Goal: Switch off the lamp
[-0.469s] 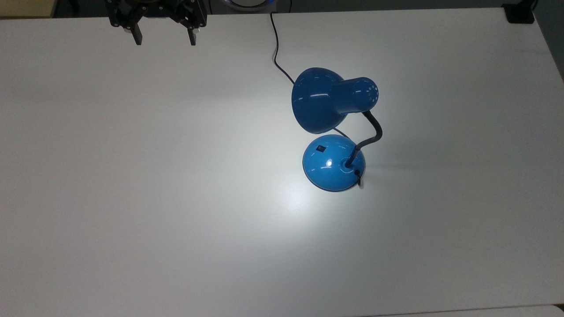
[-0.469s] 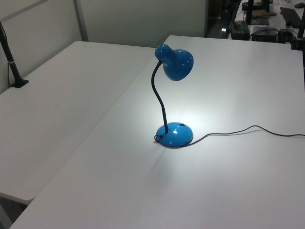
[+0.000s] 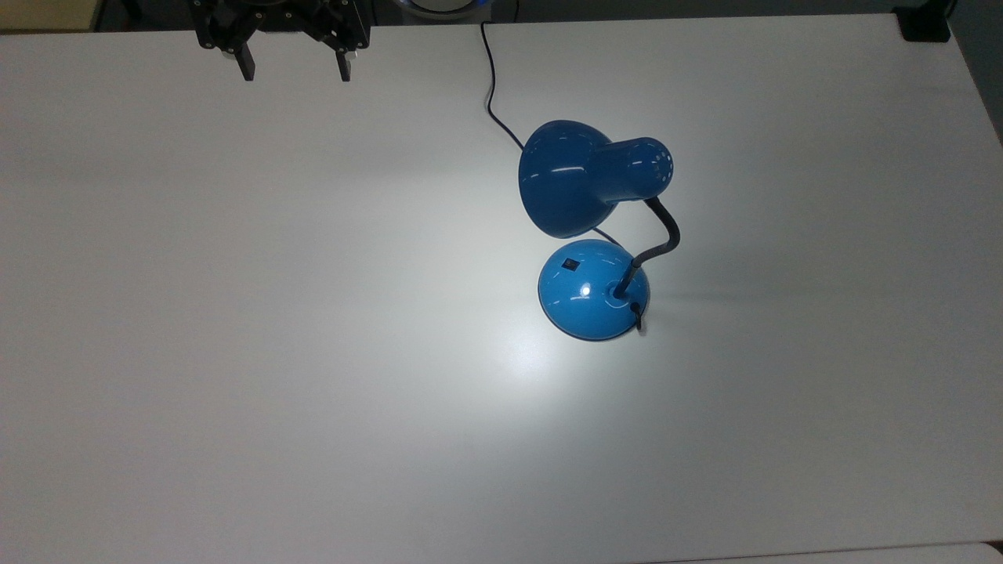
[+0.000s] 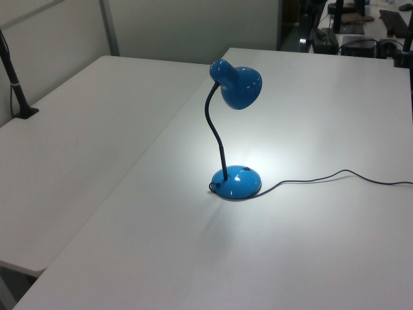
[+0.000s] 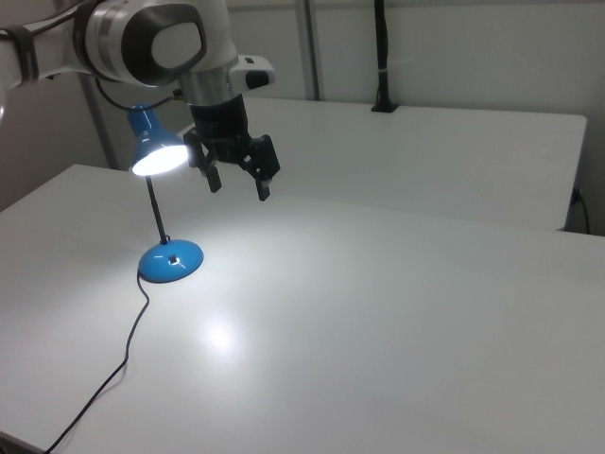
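The blue lamp stands on the white table (image 3: 235,352), lit, throwing a bright patch onto the tabletop. Its bell shade (image 3: 566,178) (image 4: 240,87) (image 5: 156,151) hangs over the domed base (image 3: 589,291) (image 4: 236,183) (image 5: 171,262), joined by a black bendy neck (image 3: 662,235). A small black switch (image 3: 572,265) sits on the base's upper left in the top view. My gripper (image 3: 296,69) (image 5: 237,185) hangs open and empty in the air at the top view's upper left, far from the lamp.
The lamp's black cord (image 3: 490,74) (image 4: 335,175) (image 5: 104,378) trails over the table to its edge. A second white table (image 4: 77,142) adjoins it. A black clamp with a post (image 5: 382,57) stands at that table's far edge.
The gripper has not moved. The lamp is unchanged and still lit.
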Tool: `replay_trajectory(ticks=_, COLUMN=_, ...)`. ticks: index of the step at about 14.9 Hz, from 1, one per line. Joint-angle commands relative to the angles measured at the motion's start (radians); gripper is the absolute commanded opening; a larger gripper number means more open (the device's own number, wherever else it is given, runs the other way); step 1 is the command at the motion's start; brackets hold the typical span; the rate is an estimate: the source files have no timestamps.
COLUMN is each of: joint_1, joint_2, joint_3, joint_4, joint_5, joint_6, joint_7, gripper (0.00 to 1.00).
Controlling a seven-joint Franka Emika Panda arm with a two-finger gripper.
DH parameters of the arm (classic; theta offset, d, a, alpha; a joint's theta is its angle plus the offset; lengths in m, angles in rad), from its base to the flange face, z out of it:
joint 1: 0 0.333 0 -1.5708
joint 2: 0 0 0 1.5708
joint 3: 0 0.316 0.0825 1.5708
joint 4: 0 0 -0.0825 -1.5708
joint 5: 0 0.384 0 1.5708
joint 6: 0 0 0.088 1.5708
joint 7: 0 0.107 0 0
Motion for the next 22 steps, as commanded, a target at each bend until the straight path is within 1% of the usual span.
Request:
replay_trajectory(ticks=1, joint_1=0.021, joint_2=-0.005, joint_3=-0.017, joint_4=-0.001, joint_5=0.011, joint_6=0.001, joint_7=0.017, gripper=1.0)
replay_trajectory(ticks=3, joint_1=0.021, joint_2=-0.005, joint_3=-0.017, joint_4=-0.001, joint_5=0.011, joint_6=0.001, joint_7=0.011, gripper=1.0)
replay_trajectory(ticks=5, joint_1=0.018, joint_2=-0.002, joint_3=-0.018, joint_4=-0.002, joint_5=0.011, joint_6=-0.007, joint_7=-0.032, gripper=1.0)
replay_trajectory(ticks=9, joint_1=0.013, joint_2=0.0, joint_3=-0.02, joint_4=-0.005, joint_5=-0.007, joint_6=-0.099, joint_7=-0.337, gripper=1.0)
replay_trajectory(ticks=10, joint_1=0.011, joint_2=0.0, joint_3=-0.02, joint_4=-0.007, joint_5=-0.012, joint_6=-0.11, joint_7=-0.374, gripper=1.0)
replay_trajectory(ticks=12, joint_1=0.013, joint_2=0.006, joint_3=-0.02, joint_4=-0.022, joint_5=-0.012, joint_6=-0.11, joint_7=-0.376, gripper=1.0)
replay_trajectory(ticks=14, joint_1=0.013, joint_2=0.006, joint_3=-0.018, joint_4=-0.065, joint_5=-0.012, joint_6=-0.099, joint_7=-0.388, gripper=1.0)
replay_trajectory(ticks=15, joint_1=0.016, joint_2=0.01, joint_3=-0.018, joint_4=-0.079, joint_5=-0.012, joint_6=-0.095, joint_7=-0.388, gripper=0.91)
replay_trajectory(ticks=17, joint_1=0.019, joint_2=0.02, joint_3=-0.017, joint_4=-0.096, joint_5=0.005, joint_6=-0.084, joint_7=-0.367, gripper=0.43)
replay_trajectory(ticks=18, joint_1=0.022, joint_2=0.026, joint_3=-0.014, joint_4=-0.103, joint_5=0.026, joint_6=-0.07, joint_7=-0.339, gripper=0.23)
replay_trajectory(ticks=19, joint_1=0.022, joint_2=0.033, joint_3=0.006, joint_4=-0.108, joint_5=0.061, joint_6=-0.043, joint_7=-0.251, gripper=0.01)
replay_trajectory(ticks=21, joint_1=0.022, joint_2=0.052, joint_3=0.031, joint_4=-0.125, joint_5=0.072, joint_6=0.014, joint_7=-0.129, gripper=0.0)
replay_trajectory(ticks=22, joint_1=0.024, joint_2=0.067, joint_3=0.046, joint_4=-0.148, joint_5=0.093, joint_6=0.063, joint_7=-0.065, gripper=0.0)
